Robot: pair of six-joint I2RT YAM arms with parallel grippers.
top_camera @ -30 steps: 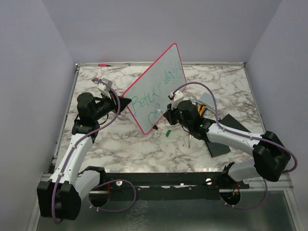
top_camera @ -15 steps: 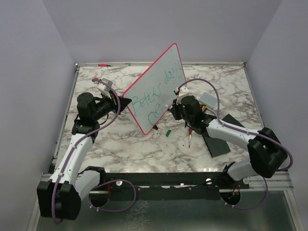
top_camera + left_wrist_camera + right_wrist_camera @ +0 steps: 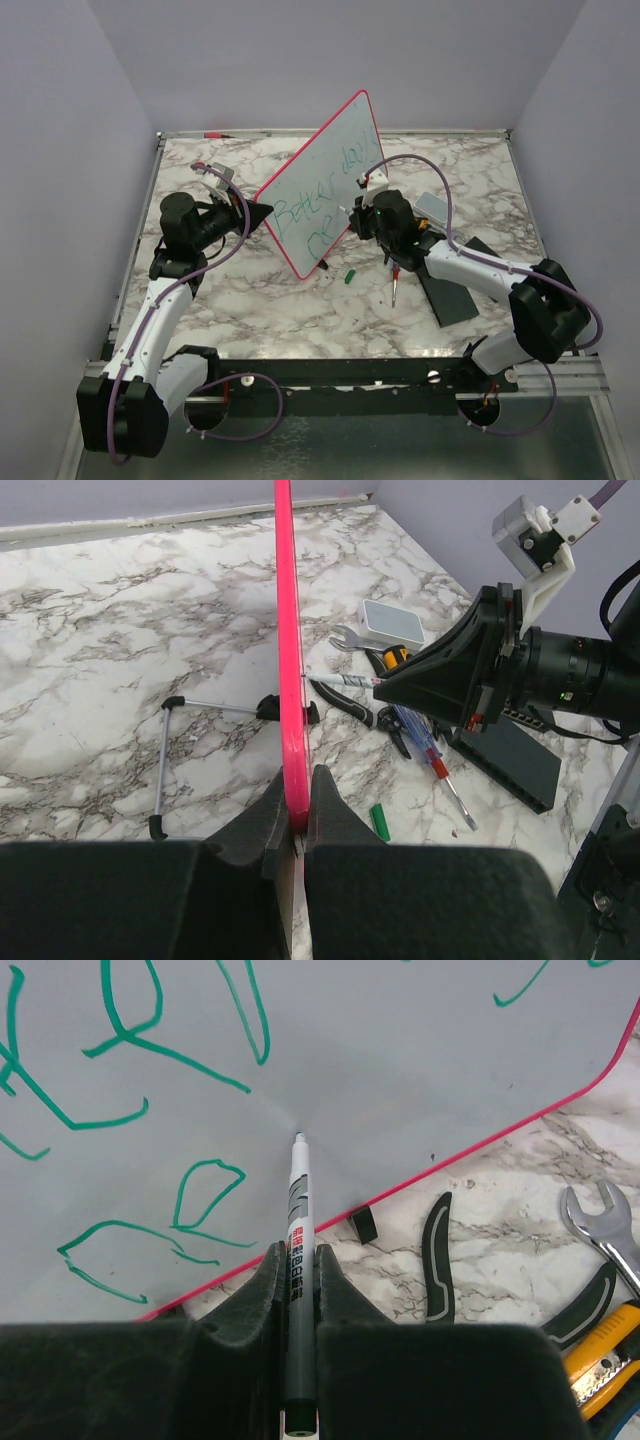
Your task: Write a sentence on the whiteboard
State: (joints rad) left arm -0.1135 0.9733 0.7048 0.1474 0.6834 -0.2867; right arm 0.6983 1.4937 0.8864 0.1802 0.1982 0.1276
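The left arm rises from its base and bends inward, its left gripper (image 3: 264,213) pinched shut on the side edge of the whiteboard (image 3: 320,185). The board stands tilted in the middle of the table, its written face turned toward the right arm. That arm stretches in low from the right with its elbow bent, and the right gripper (image 3: 298,1260) is clamped on a marker (image 3: 297,1205) whose tip rests against the board's face among the green writing. From above, "Better" reads clearly, but the words after and below it are hard to make out. The left wrist view shows the board only edge-on, as a red-pink rim. The marble-patterned table (image 3: 250,310) also carries a green cap (image 3: 349,277), a red-handled screwdriver (image 3: 396,285), a black pad (image 3: 455,300), pliers (image 3: 435,1260) and a wrench (image 3: 598,1218), and pale lilac walls close it in
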